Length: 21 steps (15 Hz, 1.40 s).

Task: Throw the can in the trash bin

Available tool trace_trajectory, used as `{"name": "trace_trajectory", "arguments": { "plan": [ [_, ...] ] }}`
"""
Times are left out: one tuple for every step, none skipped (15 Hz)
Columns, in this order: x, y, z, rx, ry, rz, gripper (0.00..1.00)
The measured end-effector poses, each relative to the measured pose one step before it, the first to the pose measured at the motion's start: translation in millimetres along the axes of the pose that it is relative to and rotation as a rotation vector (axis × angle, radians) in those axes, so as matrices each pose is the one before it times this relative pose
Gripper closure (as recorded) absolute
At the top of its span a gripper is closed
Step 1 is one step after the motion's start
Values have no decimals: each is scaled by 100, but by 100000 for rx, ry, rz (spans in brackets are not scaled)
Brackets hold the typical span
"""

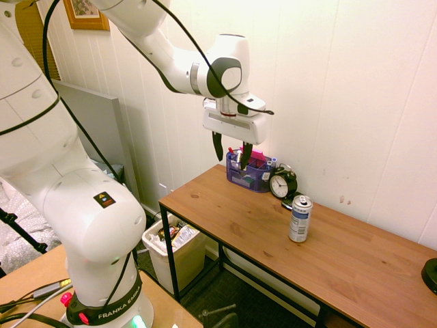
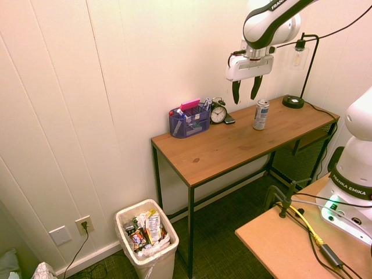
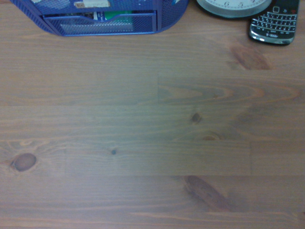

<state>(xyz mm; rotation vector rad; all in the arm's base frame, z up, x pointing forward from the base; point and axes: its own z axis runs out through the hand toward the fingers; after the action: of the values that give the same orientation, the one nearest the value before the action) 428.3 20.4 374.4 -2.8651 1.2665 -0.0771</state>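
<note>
1. The trash bin (image 1: 174, 247) sits on the floor by the left end of the counter (image 1: 232, 219). It is already full of rubbish, so a dropped can might bounce out.
2. The pincer (image 1: 232, 152) hangs high over the counter, pointing down. Its fingers are wide open and hold nothing.
3. The blue mesh basket (image 1: 249, 174), the clock (image 1: 282, 184) and a phone (image 3: 275, 21) sit by the wall. A sloppy move could bump them.
4. The can (image 1: 300, 219) stands upright on the counter, right of the pincer and near the clock. It is tall and thin, so a sideways nudge could tip it and make it roll.
</note>
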Motion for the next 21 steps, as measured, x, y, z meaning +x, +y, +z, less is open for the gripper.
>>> {"name": "trace_trajectory", "arguments": {
  "plan": [
    [48, 51, 101, -105, -143, 172, 0],
    [170, 141, 133, 230, 40, 941, 0],
    [340, 96, 123, 968, -151, 2443, 0],
    [664, 390, 433, 512, -1794, 4632, 0],
    [1001, 579, 739, -77, -2662, 5252, 0],
    [1288, 833, 1058, -698, -3032, 5256, 0],
    [1616, 1017, 1337, -1413, -2587, 5346, 0],
    [1732, 974, 1314, -1152, -1398, 5035, 0],
    [1771, 835, 1274, -479, -784, 4742, 0],
    [1602, 491, 1054, 188, -348, 4162, 0],
    [1407, 112, 756, 207, 78, 3498, 0],
    [1181, -351, 478, 113, 1699, 3784, 0],
    [1066, -757, 467, 39, 2224, 4083, 0],
    [1003, -938, 529, -139, 1674, 3072, 0],
    [1005, -879, 476, -805, 2297, 3058, 0],
    [858, -649, 457, -398, 2131, 3036, 0],
    [841, -355, 309, -123, 1267, 2954, 0],
    [768, -130, 121, 234, 783, 2548, 0],
    [656, -77, -81, 1331, 967, 1938, 0],
    [374, -70, -108, 1567, 1000, 1019, 0],
    [123, -95, -103, 1026, 715, 518, 0]
  ]
}}
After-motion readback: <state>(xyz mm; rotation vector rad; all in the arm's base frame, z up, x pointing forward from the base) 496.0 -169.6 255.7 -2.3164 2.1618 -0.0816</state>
